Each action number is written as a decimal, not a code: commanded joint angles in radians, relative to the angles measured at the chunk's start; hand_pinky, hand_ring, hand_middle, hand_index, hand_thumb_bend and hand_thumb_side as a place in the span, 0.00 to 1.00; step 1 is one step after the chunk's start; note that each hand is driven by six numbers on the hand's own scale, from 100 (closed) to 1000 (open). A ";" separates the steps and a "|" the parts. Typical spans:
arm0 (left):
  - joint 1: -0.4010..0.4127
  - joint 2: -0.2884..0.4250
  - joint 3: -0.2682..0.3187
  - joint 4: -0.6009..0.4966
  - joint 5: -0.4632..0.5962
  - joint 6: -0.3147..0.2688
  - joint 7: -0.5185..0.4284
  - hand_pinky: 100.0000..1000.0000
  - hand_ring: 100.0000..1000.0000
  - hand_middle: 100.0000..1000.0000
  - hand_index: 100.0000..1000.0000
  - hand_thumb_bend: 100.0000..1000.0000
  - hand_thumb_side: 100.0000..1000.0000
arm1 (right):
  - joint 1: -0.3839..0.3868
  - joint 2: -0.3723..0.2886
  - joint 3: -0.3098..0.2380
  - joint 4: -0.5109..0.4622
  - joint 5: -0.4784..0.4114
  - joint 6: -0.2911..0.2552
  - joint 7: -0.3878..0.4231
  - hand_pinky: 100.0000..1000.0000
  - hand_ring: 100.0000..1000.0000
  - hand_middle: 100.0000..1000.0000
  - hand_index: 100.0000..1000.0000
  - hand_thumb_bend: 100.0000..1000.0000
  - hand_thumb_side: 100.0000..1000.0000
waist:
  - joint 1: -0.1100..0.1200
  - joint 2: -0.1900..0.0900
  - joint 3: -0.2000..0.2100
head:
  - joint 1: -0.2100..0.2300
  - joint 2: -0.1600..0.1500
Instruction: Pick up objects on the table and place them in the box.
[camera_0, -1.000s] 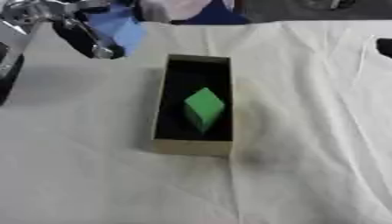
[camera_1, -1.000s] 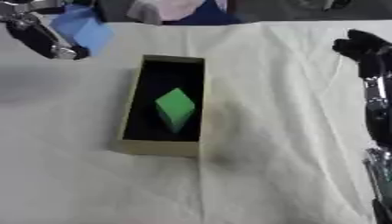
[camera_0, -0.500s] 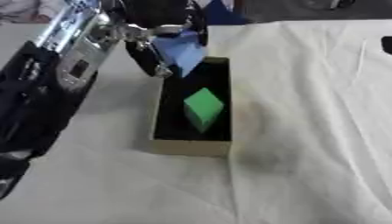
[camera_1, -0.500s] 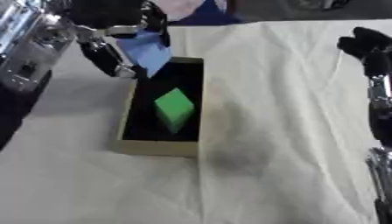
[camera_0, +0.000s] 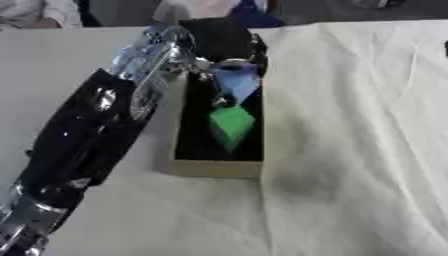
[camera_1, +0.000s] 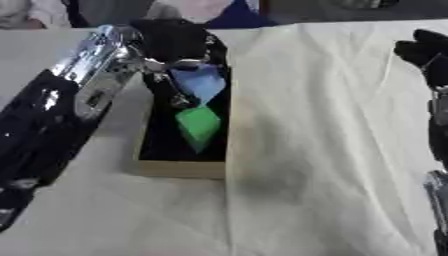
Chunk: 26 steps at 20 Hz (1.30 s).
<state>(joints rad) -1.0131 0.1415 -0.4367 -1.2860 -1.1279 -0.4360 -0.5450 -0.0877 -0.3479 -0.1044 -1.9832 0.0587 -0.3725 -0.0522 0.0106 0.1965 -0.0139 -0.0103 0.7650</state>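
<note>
Reaching in from the near left, the left hand (camera_0: 220, 46) is held over the far end of the box (camera_0: 217, 167), its fingers curled round a blue block (camera_0: 236, 82) that hangs just above the box's dark inside. A green block (camera_0: 231, 125) is seen lying in the box, just nearer than the blue one. The right hand (camera_1: 422, 54) is kept at the right edge above the cloth-covered table (camera_0: 359, 135), and whether its fingers are apart or together cannot be told.

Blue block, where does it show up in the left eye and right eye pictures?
Left eye view: blue block sits above centre, held by the left hand over the box's far end.
Right eye view: left of centre, upper part.
Shared landmark: the green block just below it in the box.
</note>
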 joint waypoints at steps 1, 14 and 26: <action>-0.010 -0.015 0.012 0.026 -0.028 0.009 0.025 0.55 0.62 0.59 0.71 0.24 0.00 | -0.008 -0.009 -0.005 -0.017 -0.007 0.003 0.001 0.82 0.78 0.62 0.82 0.00 0.87 | -0.001 -0.013 -0.004 | 0.003 0.005; -0.012 -0.024 0.041 0.027 -0.101 0.053 0.107 0.54 0.62 0.59 0.71 0.19 0.00 | -0.004 -0.002 -0.002 -0.017 -0.006 0.007 0.008 0.82 0.78 0.62 0.82 0.00 0.88 | -0.003 -0.009 -0.005 | 0.007 0.005; -0.019 -0.026 0.070 0.009 -0.081 0.104 0.076 0.54 0.62 0.59 0.71 0.15 0.00 | -0.005 0.006 0.007 -0.017 -0.007 0.012 0.021 0.82 0.78 0.61 0.82 0.00 0.89 | -0.005 0.001 -0.007 | 0.018 0.005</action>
<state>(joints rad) -1.0121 0.1113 -0.3807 -1.2758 -1.2081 -0.3374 -0.4698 -0.0872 -0.3314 -0.0971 -1.9832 0.0560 -0.3593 -0.0351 0.0100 0.2124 -0.0198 0.0033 0.7650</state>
